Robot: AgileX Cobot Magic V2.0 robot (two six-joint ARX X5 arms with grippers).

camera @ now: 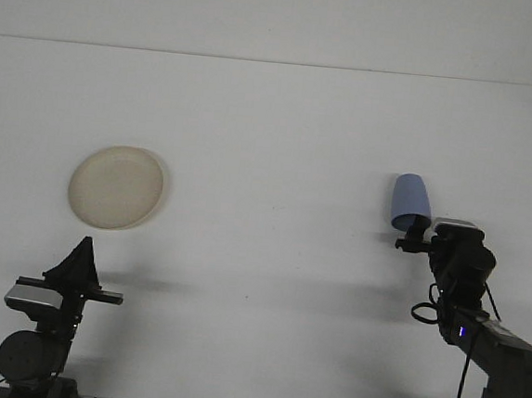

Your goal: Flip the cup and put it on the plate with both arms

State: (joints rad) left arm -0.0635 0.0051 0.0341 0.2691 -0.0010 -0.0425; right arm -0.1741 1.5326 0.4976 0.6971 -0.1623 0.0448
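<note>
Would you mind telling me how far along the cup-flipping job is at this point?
Nothing is finished yet. The blue cup lies on its side on the table, far from the beige plate, which holds nothing. In hand: the right gripper is at the cup's near rim, reaching for a grasp, while the left gripper waits near the table's front edge. Left: grasping, flipping, handing over, and placing on the plate.

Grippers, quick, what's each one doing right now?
Left gripper: holding nothing; open or shut cannot be told.
Right gripper: at the blue plastic cup's rim; grip cannot be told.
</note>
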